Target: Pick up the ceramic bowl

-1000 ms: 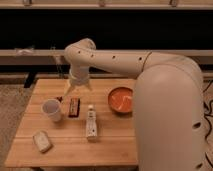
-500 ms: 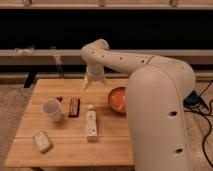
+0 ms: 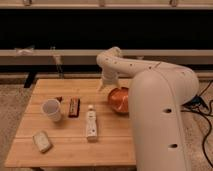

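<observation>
1. Dark wall panels fill the background, crossed by pale horizontal rails (image 3: 50, 52). Speckled carpet (image 3: 12, 107) lies below, and cables (image 3: 204, 102) trail at the right.
2. Light wooden slats make up the counter (image 3: 65, 152), which stands in the middle of the view.
3. Any print on the items is too small to read.
4. The bowl (image 3: 119, 99), glossy orange-red, sits upright near the counter's right edge, partly hidden by the white arm (image 3: 160, 110) in front of it.
5. The gripper (image 3: 103, 85) hangs pointing down over the back part of the counter, just left of the bowl. The jaws are apart.
6. A white cup (image 3: 51, 109) stands upright at the left, with a brown bar (image 3: 74, 106) lying just beside it on its right.
7. A white tube (image 3: 91, 125) lies lengthwise near the middle of the counter, its cap toward the back.
8. A pale block (image 3: 42, 141) lies at the front left corner, well apart from the bowl.
</observation>
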You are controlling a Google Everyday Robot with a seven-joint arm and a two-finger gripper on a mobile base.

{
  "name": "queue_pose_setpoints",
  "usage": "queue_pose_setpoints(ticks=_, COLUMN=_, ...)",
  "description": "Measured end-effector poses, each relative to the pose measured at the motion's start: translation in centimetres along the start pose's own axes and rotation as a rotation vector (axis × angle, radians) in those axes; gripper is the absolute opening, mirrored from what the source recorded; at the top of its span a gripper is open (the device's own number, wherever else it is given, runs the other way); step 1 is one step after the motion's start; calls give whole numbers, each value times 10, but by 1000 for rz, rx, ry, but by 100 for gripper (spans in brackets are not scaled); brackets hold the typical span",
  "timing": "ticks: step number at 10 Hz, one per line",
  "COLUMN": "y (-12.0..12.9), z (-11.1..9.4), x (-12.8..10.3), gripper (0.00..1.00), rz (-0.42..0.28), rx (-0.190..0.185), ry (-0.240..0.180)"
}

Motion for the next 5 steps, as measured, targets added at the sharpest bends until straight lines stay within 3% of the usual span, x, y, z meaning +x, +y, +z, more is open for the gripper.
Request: queue_pose_setpoints(ticks=5, y=-76, z=11, x=15, gripper=79, rz=133, rx=36, ry=18)
